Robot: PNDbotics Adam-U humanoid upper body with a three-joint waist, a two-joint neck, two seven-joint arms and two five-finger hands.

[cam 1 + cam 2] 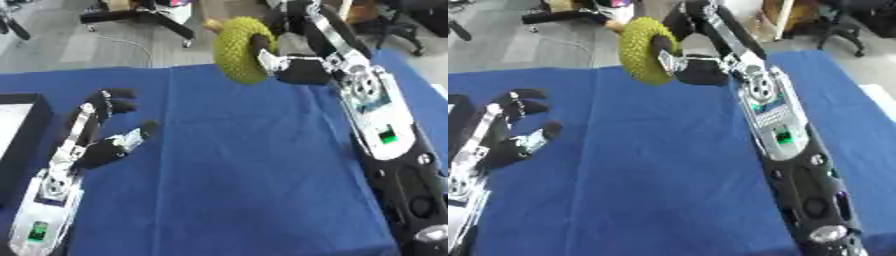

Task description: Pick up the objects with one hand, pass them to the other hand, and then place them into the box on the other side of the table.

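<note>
Both head eyes look down at a slant across the blue table (236, 165); they share nearly everything.

A blue cloth (236, 175) covers the table; office chairs (144, 17) stand beyond

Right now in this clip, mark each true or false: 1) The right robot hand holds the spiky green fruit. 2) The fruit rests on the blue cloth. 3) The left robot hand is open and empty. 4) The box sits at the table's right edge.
1) True: the right robot hand is curled round the spiky green fruit.
2) False: the fruit is held above the far part of the blue cloth.
3) True: the left robot hand is open, holding nothing.
4) False: the box shows at the left edge.
</note>
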